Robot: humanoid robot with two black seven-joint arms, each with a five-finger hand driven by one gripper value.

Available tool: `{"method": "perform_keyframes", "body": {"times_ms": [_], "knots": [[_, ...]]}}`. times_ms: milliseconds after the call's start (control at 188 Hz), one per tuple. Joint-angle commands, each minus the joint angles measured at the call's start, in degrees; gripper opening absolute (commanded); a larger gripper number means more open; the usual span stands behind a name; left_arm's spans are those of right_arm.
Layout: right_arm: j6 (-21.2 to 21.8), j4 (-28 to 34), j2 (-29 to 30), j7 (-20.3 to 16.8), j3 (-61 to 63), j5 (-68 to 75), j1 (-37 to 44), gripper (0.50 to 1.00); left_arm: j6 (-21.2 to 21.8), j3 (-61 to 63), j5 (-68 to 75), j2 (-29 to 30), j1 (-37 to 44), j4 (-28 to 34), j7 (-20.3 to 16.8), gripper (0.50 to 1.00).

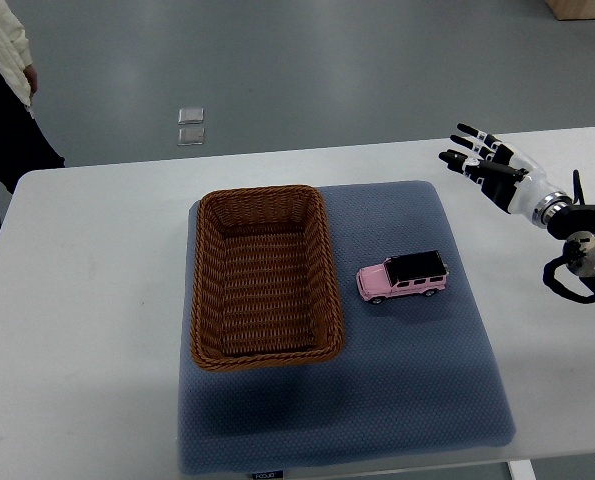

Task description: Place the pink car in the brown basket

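Starting at the far upper left of the frame, there's a person (2, 90) standing at the table's corner in a cream top and dark trousers, only partly in shot, just standing clear of the work. A bit right of that, two small grey square tiles (191, 125) sit on the floor beyond the table, nothing to do with the job as far as I can tell.

The white table (87, 300) carries a blue-grey textured foam mat (417, 370), probably there so things don't slide or get scuffed. On the mat's left half is the brown woven wicker basket (265, 277), rectangular, open side up and empty, so it's ready to take a drop from above.

Just beside its right wall, not touching, is the pink toy car with a black roof (403, 277), on its wheels on the mat at centre frame, nose pointing toward the basket. Nothing holds it yet.

Upper right, the right hand (482, 162) comes in from the frame's right edge, black and white fingers spread wide and holding nothing, well apart from the car. Looks to me like it's staged for a reach down and left. No left arm visible.
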Motion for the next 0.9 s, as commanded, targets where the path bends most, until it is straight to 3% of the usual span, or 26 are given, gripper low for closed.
{"method": "perform_keyframes", "body": {"times_ms": [0,892], "knots": [[0.00,-0.09,0.04,0.00,-0.08,0.00,-0.18,0.913,-0.01,0.08,-0.01,0.00,0.00,0.04,0.00,1.000],[1.14,-3.25,-0.14,-0.18,0.27,-0.09,0.00,0.915,-0.01,0.08,-0.01,0.00,0.00,0.04,0.00,1.000]]}}
